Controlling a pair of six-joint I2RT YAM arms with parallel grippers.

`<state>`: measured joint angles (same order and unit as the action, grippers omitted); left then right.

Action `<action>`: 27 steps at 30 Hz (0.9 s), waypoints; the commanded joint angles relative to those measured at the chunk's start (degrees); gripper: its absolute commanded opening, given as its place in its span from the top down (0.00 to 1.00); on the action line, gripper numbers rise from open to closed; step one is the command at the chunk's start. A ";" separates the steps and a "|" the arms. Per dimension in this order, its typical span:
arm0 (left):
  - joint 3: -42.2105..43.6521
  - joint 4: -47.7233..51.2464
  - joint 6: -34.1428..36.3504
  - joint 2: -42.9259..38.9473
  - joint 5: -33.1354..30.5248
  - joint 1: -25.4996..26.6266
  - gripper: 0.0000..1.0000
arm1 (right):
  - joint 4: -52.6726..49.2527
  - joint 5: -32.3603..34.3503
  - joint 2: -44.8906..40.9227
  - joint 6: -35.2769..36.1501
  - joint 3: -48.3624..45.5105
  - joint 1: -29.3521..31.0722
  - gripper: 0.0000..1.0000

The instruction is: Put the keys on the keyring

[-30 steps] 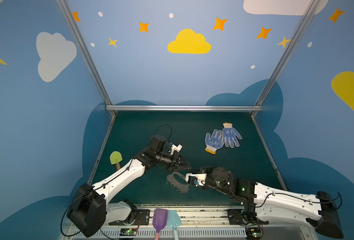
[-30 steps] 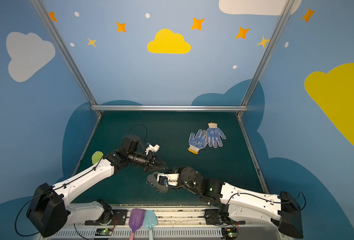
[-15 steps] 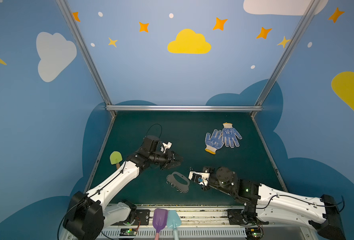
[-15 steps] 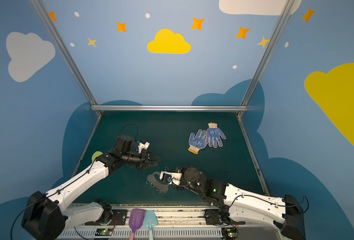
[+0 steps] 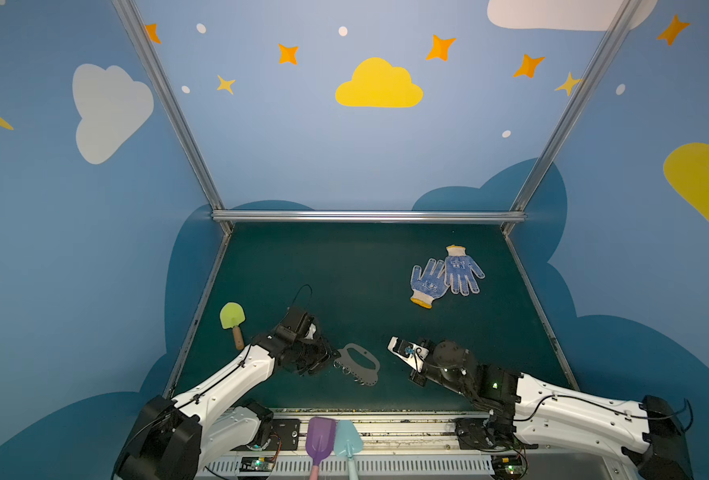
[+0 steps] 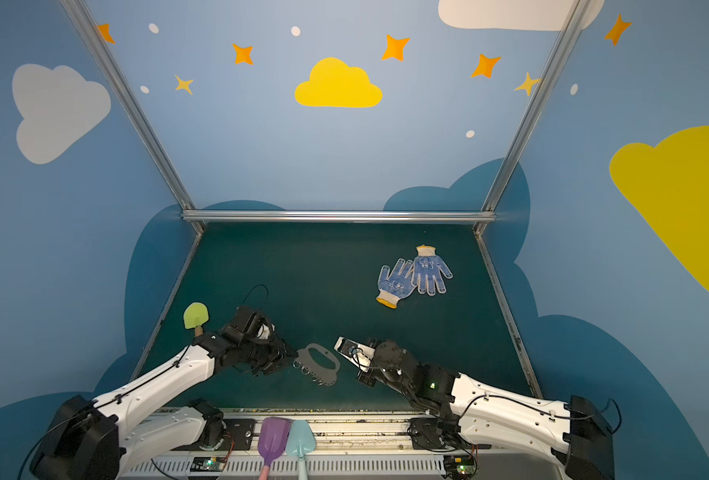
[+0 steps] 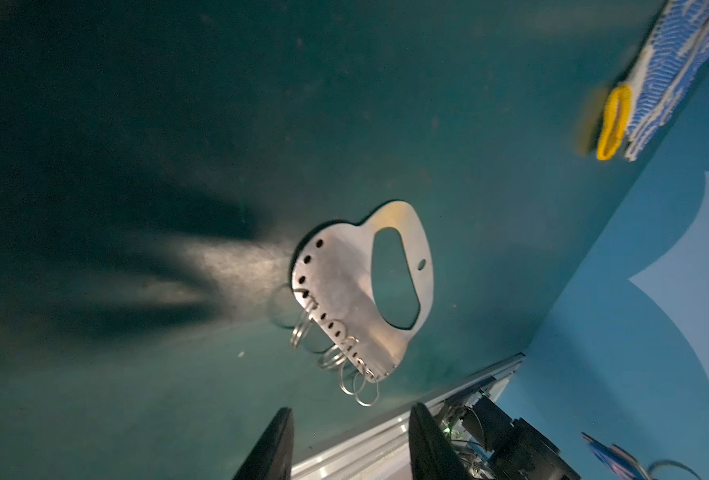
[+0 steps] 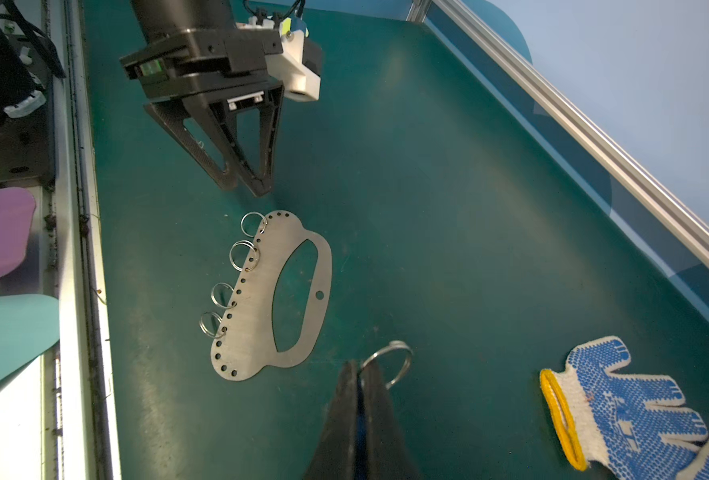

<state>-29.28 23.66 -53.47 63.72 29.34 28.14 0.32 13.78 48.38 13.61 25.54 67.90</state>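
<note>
- Pinching keys [image 8: 395, 344] in closed right gripper [image 8: 359, 368]; they poke past the fingertips [image 8: 344, 395]; likely light, slippery.
- Left gripper [image 7: 350, 409] open, empty; keyring [image 7: 336, 282] just ahead: thin, stiff plate, suggest grabbing the handle rim.

The keyring [image 8: 253, 316] is brushed metal, the gloves [image 8: 618, 399] knitted cloth.

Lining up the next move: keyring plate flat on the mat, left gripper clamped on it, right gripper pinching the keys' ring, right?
No: the left wrist view shows the left gripper open, off the keyring plate. The plate lies flat on the mat; the right gripper pinches the keys' ring.
</note>
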 commanded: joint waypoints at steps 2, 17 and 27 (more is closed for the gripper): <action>-0.43 -5.54 1.17 4.80 -1.10 1.55 0.55 | 2.72 -1.12 0.92 -2.80 -0.94 -0.37 1.00; -7.11 -5.12 5.31 17.54 -0.77 6.35 0.72 | 2.63 -0.64 -1.41 -3.41 -2.46 -0.93 1.00; -9.26 2.57 9.48 16.26 -4.17 7.13 0.68 | 2.23 -0.64 -3.02 -3.95 -3.15 -1.29 1.00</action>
<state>-38.00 22.63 -46.11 81.01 26.59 34.96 2.52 12.97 46.15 10.44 23.11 66.92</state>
